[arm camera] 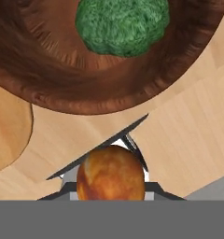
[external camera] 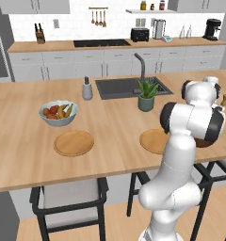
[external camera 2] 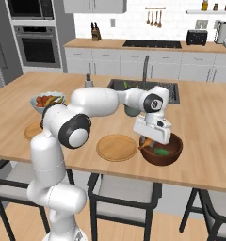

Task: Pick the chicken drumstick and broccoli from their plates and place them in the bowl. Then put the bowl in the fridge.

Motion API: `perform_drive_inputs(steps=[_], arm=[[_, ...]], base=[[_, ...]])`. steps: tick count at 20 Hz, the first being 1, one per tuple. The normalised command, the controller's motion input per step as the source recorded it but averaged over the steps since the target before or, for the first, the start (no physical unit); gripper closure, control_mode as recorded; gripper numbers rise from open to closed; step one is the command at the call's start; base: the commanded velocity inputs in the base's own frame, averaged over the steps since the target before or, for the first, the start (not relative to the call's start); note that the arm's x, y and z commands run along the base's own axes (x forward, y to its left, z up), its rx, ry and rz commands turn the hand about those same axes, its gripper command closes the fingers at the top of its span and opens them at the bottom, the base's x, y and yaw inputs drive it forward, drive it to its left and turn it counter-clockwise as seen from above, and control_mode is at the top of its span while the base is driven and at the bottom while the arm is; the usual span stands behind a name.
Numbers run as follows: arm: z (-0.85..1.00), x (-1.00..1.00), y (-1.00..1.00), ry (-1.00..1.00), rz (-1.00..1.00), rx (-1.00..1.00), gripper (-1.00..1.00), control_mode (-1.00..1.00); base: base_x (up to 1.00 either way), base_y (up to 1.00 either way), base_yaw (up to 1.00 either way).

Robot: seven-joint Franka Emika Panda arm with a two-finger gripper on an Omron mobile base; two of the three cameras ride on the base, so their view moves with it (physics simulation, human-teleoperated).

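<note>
A: Where is the gripper [external camera 2: 148, 140] right now?

B: In the right base view it hangs at the left rim of the bowl [external camera 2: 173, 153], at about 9 o'clock on the rim. Its jaws are drawn in narrow around the chicken drumstick [arm camera: 111, 173] — in the hand view the orange-brown meat sits pinched between them at 6 o'clock.

A: And the drumstick is above the bowl?

B: Not quite inside it. In the hand view the bowl's dark wooden rim curves across the top, and the drumstick is below that rim, over bare counter [arm camera: 193, 135]. In the right base view a sliver of orange shows just at the bowl's left edge.

A: The broccoli?

B: The broccoli [arm camera: 122, 24] lies in the bowl, at 12 o'clock in the hand view. From the right base view it is a small green lump on the bowl's floor.

A: The plates?

B: One plate [external camera 2: 117, 147] lies just beside the bowl at its 9 o'clock, bare. The other plate [external camera: 74, 143] sits well apart — in the left base view at 6 o'clock from the fruit bowl [external camera: 58, 113].

A: Anything else on the island?

B: A potted plant [external camera: 146, 95] near the sink [external camera: 116, 88].
</note>
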Motion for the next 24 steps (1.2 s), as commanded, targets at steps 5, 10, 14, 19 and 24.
perform_drive_inputs(steps=[5, 10, 14, 19, 24], arm=[[-0.25, 0.15, -0.02, -0.05, 0.00, -0.03, 1.00, -1.00], [0.00, 0.46, -0.19, -0.01, 0.00, 0.00, 1.00, -1.00], [0.00, 0.31, -0.16, -0.04, 0.00, 0.00, 1.00, -1.00], [0.00, 0.34, -0.27, -0.01, 0.00, 0.00, 1.00, -1.00], [-0.07, 0.19, -0.13, 0.00, 0.00, 0.00, 1.00, -1.00]], base=[[0.00, 0.00, 0.00], [0.00, 0.00, 0.00], [0.00, 0.00, 0.00], [0.00, 0.00, 0.00], [0.00, 0.00, 0.00]])
